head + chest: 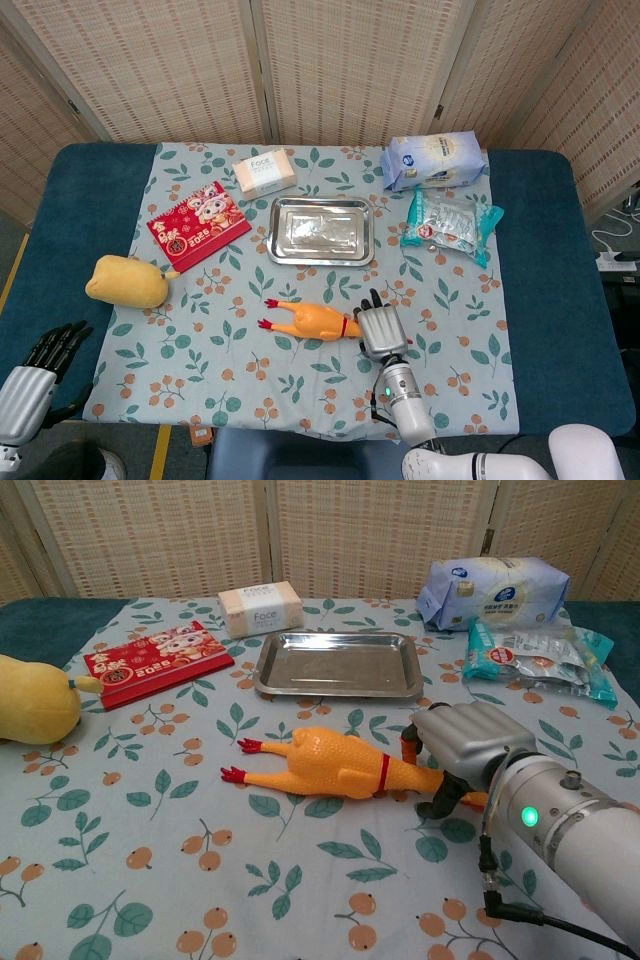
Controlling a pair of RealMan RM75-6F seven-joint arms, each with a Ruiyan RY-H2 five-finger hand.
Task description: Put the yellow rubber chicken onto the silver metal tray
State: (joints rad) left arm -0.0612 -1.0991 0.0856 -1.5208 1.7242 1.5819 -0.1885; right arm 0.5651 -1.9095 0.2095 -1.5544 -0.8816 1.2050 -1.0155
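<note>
The rubber chicken (pixel 335 765) lies just before the tray (pixel 338 666), right hand (pixel 466 745) over its head end.

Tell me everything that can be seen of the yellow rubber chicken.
The yellow rubber chicken is orange-yellow and glossy like rubber, with red feet and a red band at its neck. It lies flat on the leaf-patterned cloth, feet toward the left, just in front of the silver metal tray and apart from it. The right hand covers its head end; whether the hand grips it cannot be told.
</note>
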